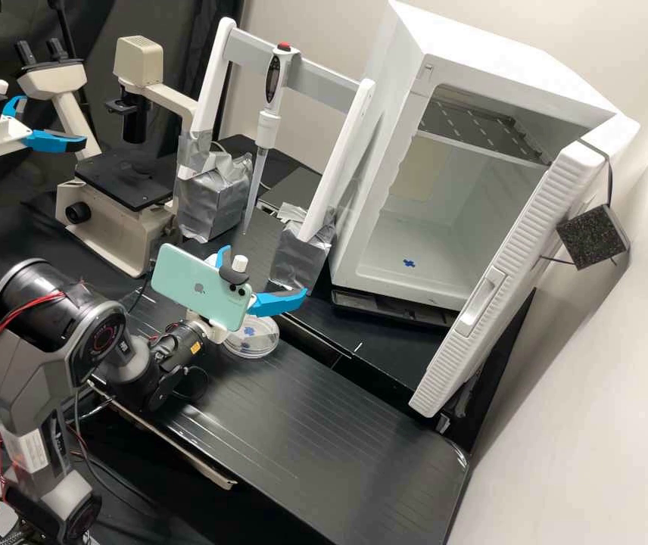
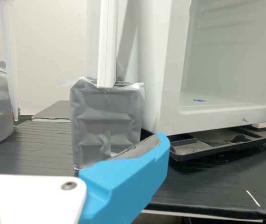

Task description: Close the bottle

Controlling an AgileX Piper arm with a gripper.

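Pincer [image 1: 266, 270] open wide near the middle of the high view, clear round dish [image 1: 252, 348] just below in the frame, maybe lidded, on the black worktop [image 1: 301, 424], green phone [image 1: 191, 284] with a small dark logo on the arm.

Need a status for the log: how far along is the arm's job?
Done: no closing step I can confirm. In hand: nothing; the gripper is open, its fingers spread with nothing between them. The round clear dish sits on the bench, ungrasped. Left: probably the whole closing, judging by the empty gripper, though I can't tell whether the bottle is already shut.
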